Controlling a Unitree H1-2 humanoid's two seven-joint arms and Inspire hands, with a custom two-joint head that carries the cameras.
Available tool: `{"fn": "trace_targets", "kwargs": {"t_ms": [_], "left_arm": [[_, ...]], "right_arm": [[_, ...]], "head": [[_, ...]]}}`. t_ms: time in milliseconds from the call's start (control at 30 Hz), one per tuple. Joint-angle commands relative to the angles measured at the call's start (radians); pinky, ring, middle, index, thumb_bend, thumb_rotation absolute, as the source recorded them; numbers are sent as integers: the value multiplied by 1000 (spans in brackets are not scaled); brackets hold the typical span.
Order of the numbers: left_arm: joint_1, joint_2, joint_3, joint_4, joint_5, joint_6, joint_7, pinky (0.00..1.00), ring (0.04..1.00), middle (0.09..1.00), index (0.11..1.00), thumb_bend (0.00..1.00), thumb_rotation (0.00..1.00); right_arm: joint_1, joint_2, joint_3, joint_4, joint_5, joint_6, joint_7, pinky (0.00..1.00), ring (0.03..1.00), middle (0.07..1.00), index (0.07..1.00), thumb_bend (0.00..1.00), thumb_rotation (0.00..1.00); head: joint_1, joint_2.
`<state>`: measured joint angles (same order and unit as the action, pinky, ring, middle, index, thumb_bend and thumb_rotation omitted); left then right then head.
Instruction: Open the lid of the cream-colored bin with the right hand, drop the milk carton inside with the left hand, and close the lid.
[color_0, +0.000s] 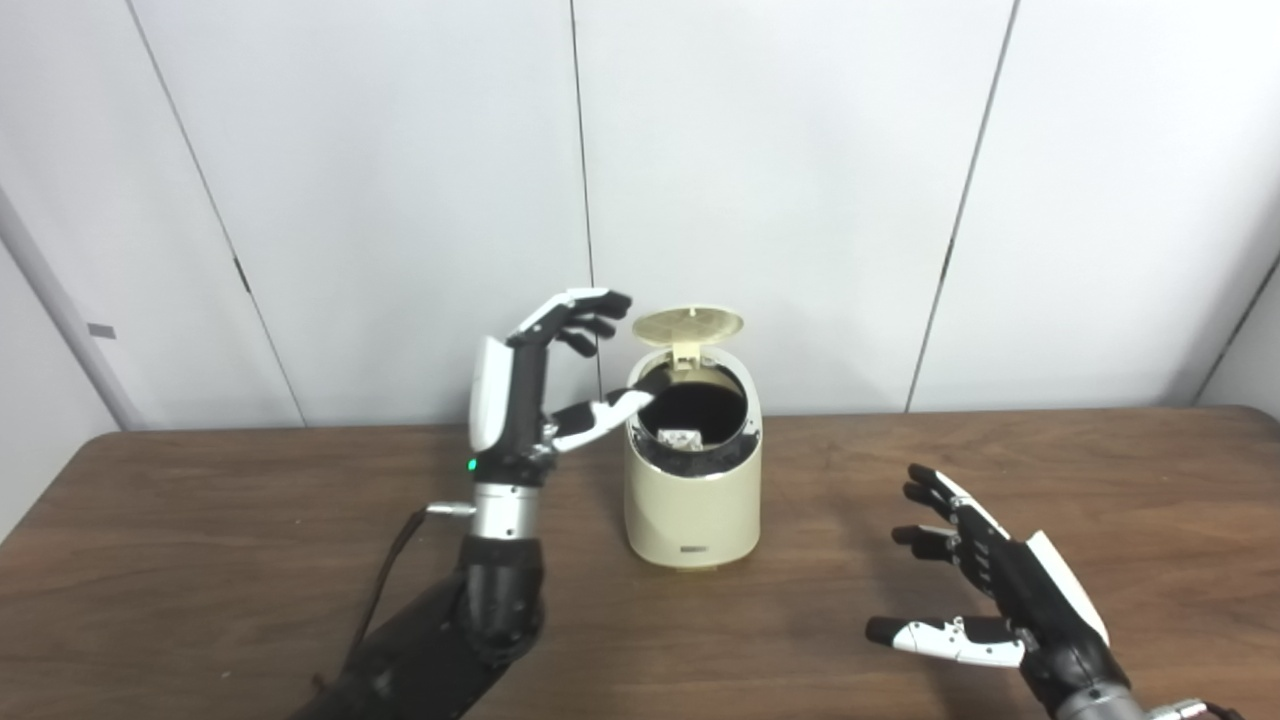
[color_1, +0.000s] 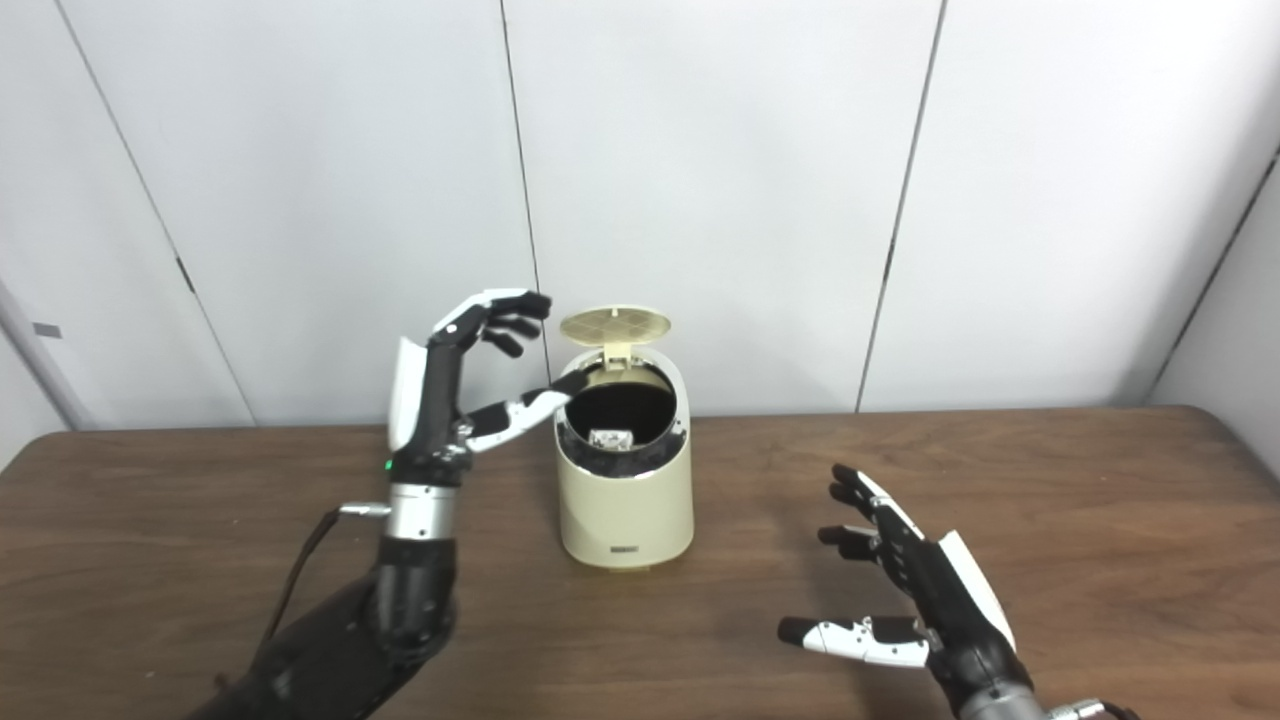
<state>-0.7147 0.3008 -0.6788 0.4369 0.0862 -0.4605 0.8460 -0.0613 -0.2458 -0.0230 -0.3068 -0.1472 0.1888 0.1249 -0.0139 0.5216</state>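
The cream-colored bin (color_0: 692, 500) stands on the wooden table, its round lid (color_0: 688, 325) tipped up at the back and the mouth open. Inside, the top of the milk carton (color_0: 681, 439) shows against the dark interior. My left hand (color_0: 545, 385) is raised just left of the bin's mouth, fingers apart and holding nothing, its thumb reaching to the rim. Low at the front right, my right hand (color_0: 985, 590) hovers over the table, fingers spread, well apart from the bin.
The brown wooden table (color_0: 250, 560) runs across the whole view. White wall panels stand close behind the bin. A black cable (color_0: 385, 580) trails along my left forearm.
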Motion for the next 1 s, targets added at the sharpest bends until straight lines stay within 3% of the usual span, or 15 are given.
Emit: {"fn": "trace_targets", "kwargs": {"t_ms": [0, 33, 100, 167, 367, 433, 567, 733, 900, 933, 967], "left_arm": [[4, 27, 76, -76, -44, -9, -134, 437, 512, 584, 610, 638, 117], [23, 28, 113, -100, -58, -9, -189, 430, 508, 579, 607, 624, 98], [64, 32, 195, -149, -91, -9, -309, 413, 498, 568, 517, 529, 69], [97, 33, 271, -183, -115, -9, -413, 410, 499, 576, 501, 510, 60], [162, 28, 442, -233, -157, -8, -628, 467, 564, 661, 498, 505, 66], [186, 24, 486, -258, -155, 27, -664, 493, 580, 673, 498, 507, 70], [252, 15, 550, -353, -162, 178, -723, 522, 613, 695, 498, 505, 64], [329, -15, 613, -425, -228, 294, -801, 526, 637, 709, 498, 504, 63], [394, -60, 660, -433, -273, 310, -854, 565, 669, 731, 498, 505, 60], [409, -70, 666, -427, -258, 298, -853, 562, 667, 733, 642, 557, 71], [419, -77, 671, -423, -246, 290, -853, 554, 658, 728, 690, 580, 81]], "right_arm": [[-36, -14, -13, -19, 14, -21, 0, 765, 777, 912, 920, 705, 186], [-39, -15, -14, -17, 18, -20, 1, 761, 780, 914, 920, 705, 188], [-44, -17, -16, -15, 24, -16, 3, 753, 783, 916, 917, 709, 197], [-48, -22, -16, -9, 26, -24, 5, 755, 788, 920, 920, 706, 187], [-66, -26, -15, 5, 39, -37, 6, 749, 778, 918, 919, 707, 165], [-74, -30, -12, 8, 31, -43, 4, 745, 773, 911, 915, 714, 194], [-106, -43, 6, -1, -20, -31, 4, 694, 754, 891, 907, 720, 253], [-169, -51, 24, 0, -50, -8, 10, 729, 766, 889, 902, 709, 236], [-242, -58, 42, 4, -80, 8, 20, 709, 776, 875, 890, 703, 229], [-261, -60, 47, 8, -86, 10, 23, 692, 774, 870, 887, 702, 228], [-274, -61, 49, 11, -89, 11, 26, 682, 773, 875, 889, 699, 229]], "head": [[2, 1], [5, 1], [8, 1], [11, 0], [19, -4], [20, -6], [26, -8], [29, -13], [29, -14], [29, -15], [29, -14]]}}
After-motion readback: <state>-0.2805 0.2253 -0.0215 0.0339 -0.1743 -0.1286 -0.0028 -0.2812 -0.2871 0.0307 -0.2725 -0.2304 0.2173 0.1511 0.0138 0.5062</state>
